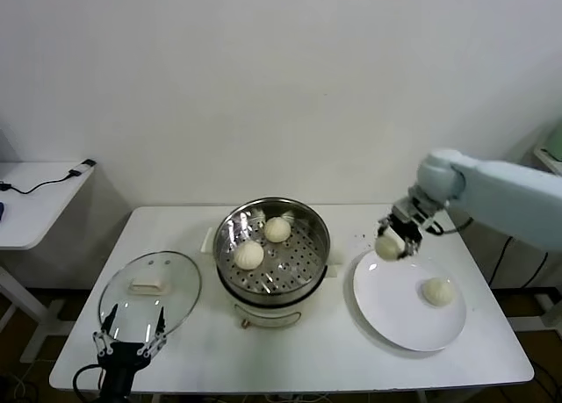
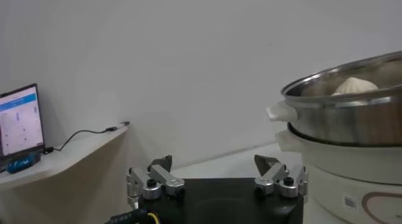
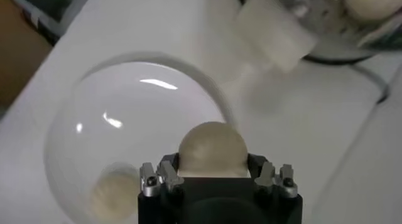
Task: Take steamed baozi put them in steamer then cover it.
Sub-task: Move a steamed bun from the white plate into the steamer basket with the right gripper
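The steel steamer (image 1: 309, 230) on its cream pot base stands mid-table and holds two baozi (image 1: 248, 255) (image 1: 277, 229). My right gripper (image 1: 392, 242) is shut on a third baozi (image 1: 388, 247), held above the far left edge of the white plate (image 1: 386, 311); it fills the jaws in the right wrist view (image 3: 212, 150). A fourth baozi (image 1: 437, 291) lies on the plate and shows in the right wrist view (image 3: 111, 192). The glass cover (image 1: 149, 295) lies flat on the table left of the steamer. My left gripper (image 1: 129, 341) hangs open and empty at the table's front left edge, over the cover's near rim.
A white side table (image 1: 35, 201) with a black cable stands at the far left. The steamer's side (image 2: 352, 112) rises close by in the left wrist view, with a lit screen (image 2: 22, 122) on the side table. The steamer's side handle (image 3: 273, 32) shows in the right wrist view.
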Robot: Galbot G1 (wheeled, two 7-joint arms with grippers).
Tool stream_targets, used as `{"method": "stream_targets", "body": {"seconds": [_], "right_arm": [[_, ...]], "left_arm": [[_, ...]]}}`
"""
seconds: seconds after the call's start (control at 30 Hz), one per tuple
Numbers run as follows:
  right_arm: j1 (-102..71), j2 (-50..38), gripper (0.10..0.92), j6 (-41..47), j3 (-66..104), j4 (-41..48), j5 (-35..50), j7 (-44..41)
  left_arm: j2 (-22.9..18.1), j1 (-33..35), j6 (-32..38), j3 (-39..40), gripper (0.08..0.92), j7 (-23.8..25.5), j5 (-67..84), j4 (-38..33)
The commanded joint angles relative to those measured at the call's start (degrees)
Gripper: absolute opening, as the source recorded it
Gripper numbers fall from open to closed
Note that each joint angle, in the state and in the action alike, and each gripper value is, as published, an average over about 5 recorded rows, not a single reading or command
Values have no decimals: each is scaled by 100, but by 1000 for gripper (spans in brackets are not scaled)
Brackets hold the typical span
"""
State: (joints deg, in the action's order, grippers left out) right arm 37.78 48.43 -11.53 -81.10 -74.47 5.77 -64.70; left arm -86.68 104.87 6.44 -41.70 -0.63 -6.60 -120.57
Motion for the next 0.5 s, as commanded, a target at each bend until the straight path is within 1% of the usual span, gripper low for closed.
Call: {"method": "stream_targets", "body": {"seconds": [0.03,0.27,0.4,0.5], "right_arm": [[1266,1495,698,-1493,-138,197,-25,-207],[949,2513,696,-1854,88,202,-181,-207],[663,2843,695,-1905,83,80,-276,-208],[365,3043,697,-1967,107,117,-503,-204]], "left_arm": [[-7,7,14,0,823,0,-3,-8],[7,48,52,6,823,-1,24,11],[17,68,64,-1,823,4,42,9],[4,64,57,-6,823,9,65,10]]}}
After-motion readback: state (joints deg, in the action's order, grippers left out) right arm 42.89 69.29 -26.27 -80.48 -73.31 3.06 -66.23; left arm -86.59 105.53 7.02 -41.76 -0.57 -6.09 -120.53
